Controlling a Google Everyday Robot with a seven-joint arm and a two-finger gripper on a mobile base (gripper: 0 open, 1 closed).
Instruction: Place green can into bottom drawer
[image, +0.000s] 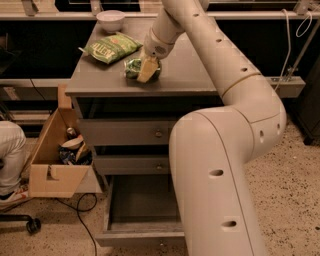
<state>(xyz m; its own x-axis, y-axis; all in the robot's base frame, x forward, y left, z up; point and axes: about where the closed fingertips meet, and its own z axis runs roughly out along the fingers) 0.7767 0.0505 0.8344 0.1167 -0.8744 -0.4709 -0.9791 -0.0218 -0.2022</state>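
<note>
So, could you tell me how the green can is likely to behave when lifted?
The green can seems to lie on its side on the cabinet top, so it may roll if nudged. It looks small, so probably light. The gripper is right at it.
</note>
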